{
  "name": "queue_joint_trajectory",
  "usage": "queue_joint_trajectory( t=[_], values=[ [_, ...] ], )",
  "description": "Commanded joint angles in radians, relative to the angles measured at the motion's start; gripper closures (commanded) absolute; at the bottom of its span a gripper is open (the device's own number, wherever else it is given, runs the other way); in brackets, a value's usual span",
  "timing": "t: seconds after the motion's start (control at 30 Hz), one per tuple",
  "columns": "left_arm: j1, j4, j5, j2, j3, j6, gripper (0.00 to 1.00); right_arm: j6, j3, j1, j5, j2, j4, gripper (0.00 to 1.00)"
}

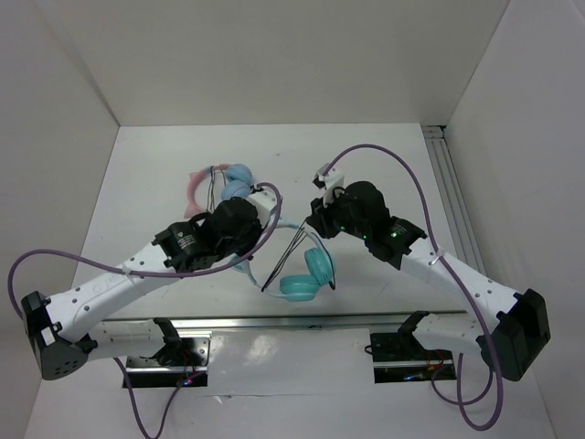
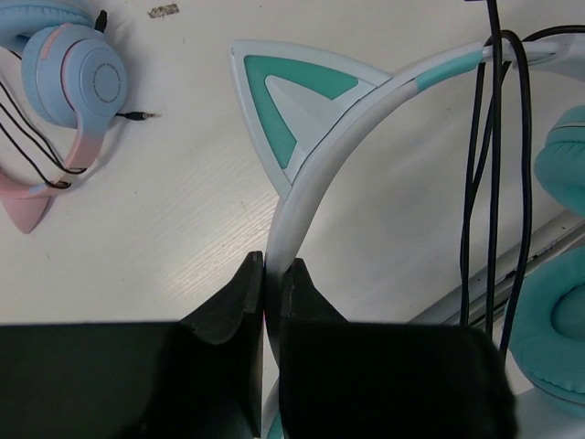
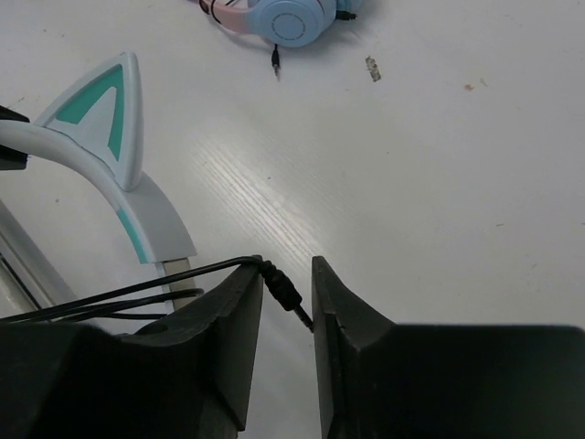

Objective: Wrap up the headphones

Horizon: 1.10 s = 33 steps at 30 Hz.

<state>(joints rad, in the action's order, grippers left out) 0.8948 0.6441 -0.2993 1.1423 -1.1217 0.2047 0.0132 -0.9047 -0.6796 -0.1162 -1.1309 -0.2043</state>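
Observation:
The teal headphones are lifted at the table's near middle, ear cups hanging low. My left gripper is shut on their white-and-teal headband, just below a cat ear; in the left wrist view the gripper pinches the band. The thin black cable loops over the band several times. My right gripper is beside the band, and in the right wrist view the gripper has the cable's plug wedged slantwise between its jaws. The same cat ear shows there.
Pink-banded cat-ear headphones with light-blue cups lie at the back left, with their own cable; they also show in the left wrist view and the right wrist view. A metal rail runs along the near edge. White walls enclose the table.

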Motion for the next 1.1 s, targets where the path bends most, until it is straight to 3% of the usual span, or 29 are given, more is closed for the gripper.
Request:
queue_joint_trajectory(
  t=[0.0, 0.23, 0.3, 0.4, 0.43, 0.57, 0.6, 0.83, 0.87, 1.07],
  values=[
    [0.001, 0.039, 0.089, -0.019, -0.035, -0.031, 1.00, 0.021, -0.039, 0.023, 0.165, -0.016, 0.026, 0.65],
    [-0.086, 0.002, 0.210, -0.059, -0.044, -0.063, 1.00, 0.002, -0.039, 0.023, 0.194, -0.017, 0.008, 0.54],
    [-0.111, -0.007, 0.210, -0.075, -0.032, -0.064, 1.00, 0.002, -0.039, 0.023, 0.194, -0.017, 0.008, 0.47],
    [-0.164, -0.008, 0.219, -0.096, -0.023, -0.064, 1.00, 0.002, -0.039, 0.023, 0.204, 0.005, -0.003, 0.44],
    [-0.178, -0.017, 0.236, -0.107, -0.023, -0.064, 1.00, 0.002, -0.039, 0.023, 0.214, 0.014, -0.003, 0.38],
    [-0.261, -0.031, 0.340, -0.125, -0.013, -0.044, 1.00, -0.018, -0.039, 0.023, 0.224, 0.014, -0.012, 0.35],
    [-0.278, -0.043, 0.356, -0.125, -0.004, -0.044, 1.00, -0.018, -0.039, 0.023, 0.224, 0.014, -0.012, 0.22],
    [-0.368, -0.043, 0.376, -0.107, 0.036, -0.010, 1.00, -0.036, -0.048, 0.023, 0.295, 0.025, -0.046, 0.19],
    [-0.369, -0.043, 0.365, -0.107, 0.051, -0.010, 1.00, -0.036, -0.057, 0.023, 0.311, 0.025, -0.058, 0.14],
    [-0.401, -0.043, 0.293, -0.087, 0.102, 0.039, 1.00, -0.068, -0.095, 0.034, 0.362, 0.056, -0.109, 0.11]
  ],
)
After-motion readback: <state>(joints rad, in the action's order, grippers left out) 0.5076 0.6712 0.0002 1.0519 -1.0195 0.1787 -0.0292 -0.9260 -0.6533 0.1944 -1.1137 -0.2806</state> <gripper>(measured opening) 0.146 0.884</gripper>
